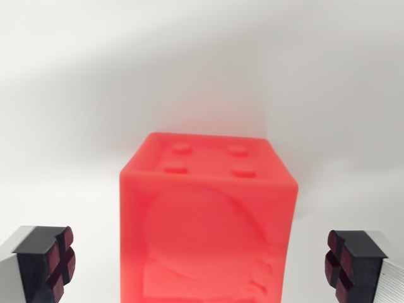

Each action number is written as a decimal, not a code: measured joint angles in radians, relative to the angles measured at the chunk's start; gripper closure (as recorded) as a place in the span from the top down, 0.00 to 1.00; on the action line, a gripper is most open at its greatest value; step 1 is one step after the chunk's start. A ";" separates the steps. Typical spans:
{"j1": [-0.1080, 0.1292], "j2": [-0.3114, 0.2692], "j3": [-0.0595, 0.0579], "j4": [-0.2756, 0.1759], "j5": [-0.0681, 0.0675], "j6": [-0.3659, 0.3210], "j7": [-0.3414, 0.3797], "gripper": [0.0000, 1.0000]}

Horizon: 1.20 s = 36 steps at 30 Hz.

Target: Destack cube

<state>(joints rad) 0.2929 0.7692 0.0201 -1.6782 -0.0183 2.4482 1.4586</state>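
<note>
A bright red cube [208,221] fills the middle of the wrist view, with several round studs on its top face and a raised relief shape on the face toward the camera. Its lower part runs out of the picture, so anything beneath it is hidden. My gripper [202,268] is open, one fingertip [47,262] at the wrist view's left and the other fingertip [350,262] at the wrist view's right. Each stands well apart from the cube's sides, with the cube between them and slightly farther from the camera. Nothing is held.
A plain white surface [202,76] lies behind and around the cube, with a soft shadow across it.
</note>
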 joint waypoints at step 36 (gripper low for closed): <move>0.000 -0.247 0.002 -0.004 0.002 -0.241 0.000 1.00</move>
<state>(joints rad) 0.2928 0.5219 0.0218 -1.6821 -0.0163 2.2069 1.4585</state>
